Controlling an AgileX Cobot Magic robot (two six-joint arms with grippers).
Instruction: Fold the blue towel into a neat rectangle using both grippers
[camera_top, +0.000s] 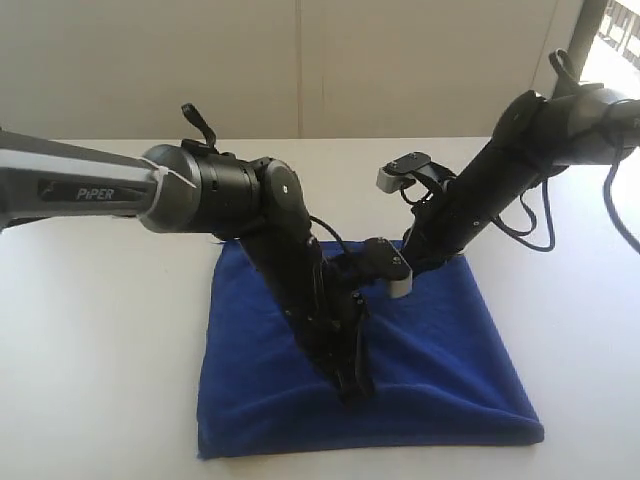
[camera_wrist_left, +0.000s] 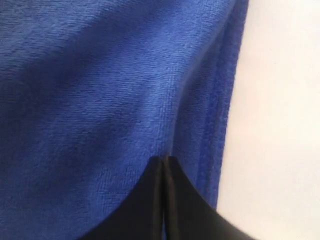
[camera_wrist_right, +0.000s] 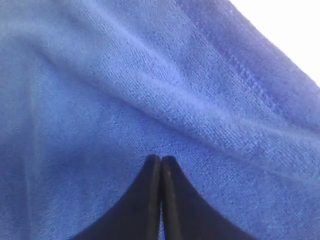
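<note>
I'm seeing the blue towel lying lower centre on the white table, its long axis running left to right. The left gripper and right gripper are both pressing closed or nearly closed tips onto it. I cannot tell if cloth is pinched.

We look down over the near edge of the table; both wrist cameras sit close above the blue towel.

Arms hide part of the blue towel; unclear whether left pincer or right pincer nips cloth
</note>
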